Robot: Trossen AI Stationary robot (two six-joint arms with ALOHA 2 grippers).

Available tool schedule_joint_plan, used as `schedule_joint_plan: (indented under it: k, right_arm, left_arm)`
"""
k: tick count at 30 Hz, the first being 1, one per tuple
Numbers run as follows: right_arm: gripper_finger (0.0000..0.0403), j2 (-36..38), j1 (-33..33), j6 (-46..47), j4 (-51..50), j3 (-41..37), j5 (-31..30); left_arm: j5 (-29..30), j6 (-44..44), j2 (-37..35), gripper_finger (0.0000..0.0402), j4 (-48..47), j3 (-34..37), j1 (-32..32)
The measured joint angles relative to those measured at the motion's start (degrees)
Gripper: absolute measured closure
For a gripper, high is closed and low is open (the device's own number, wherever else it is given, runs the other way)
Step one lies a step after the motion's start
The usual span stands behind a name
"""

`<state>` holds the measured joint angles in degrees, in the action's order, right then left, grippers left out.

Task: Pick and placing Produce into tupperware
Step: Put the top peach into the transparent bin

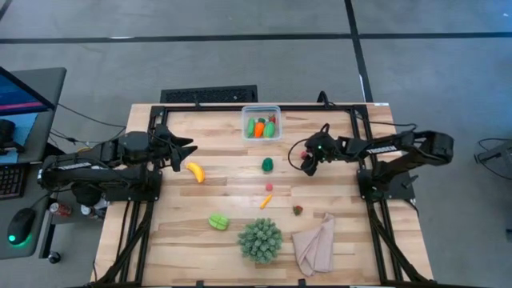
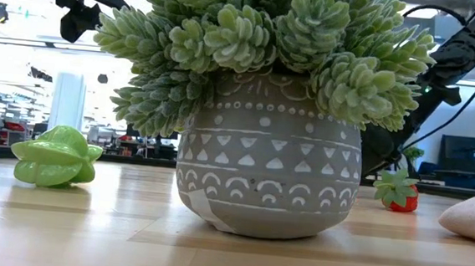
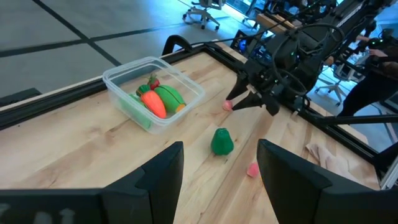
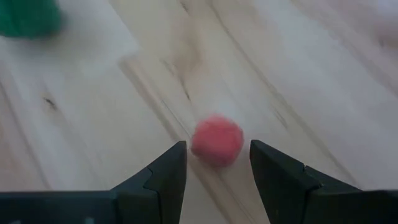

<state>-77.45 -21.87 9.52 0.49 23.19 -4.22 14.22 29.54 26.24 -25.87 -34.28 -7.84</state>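
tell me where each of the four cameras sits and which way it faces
High: above the table, straight down; both arms, left gripper, right gripper.
Low: at table-top height, level across; potted plant fills it, arm parts above.
Left wrist: past its own fingers toward the tupperware and the right arm.
Right wrist: down past its fingers at a red berry.
Shared: the green piece shows in high and left wrist views.

Robotics lab occupying an open office floor, wooden table (image 1: 240, 192) sitting on grey concrete, monitor (image 1: 24, 96) glowing at left, office chairs (image 3: 202, 12) standing far behind.
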Motion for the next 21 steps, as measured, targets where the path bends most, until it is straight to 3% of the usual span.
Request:
schedule_joint_plan:
  k: [15,21]
  right_arm:
    - [0.0235,-6.25,1.38,5.24,4.5,1.41,-2.55]
    - [0.0261,-6.23,0.37,5.16,4.35,1.5,-1.93]
  left_arm:
    - [-0.02,0.62,0.0,0.0207,-0.01,0.0,-0.01]
    - [-0.02,0.66,0.0,0.0207,0.0,0.0,0.0]
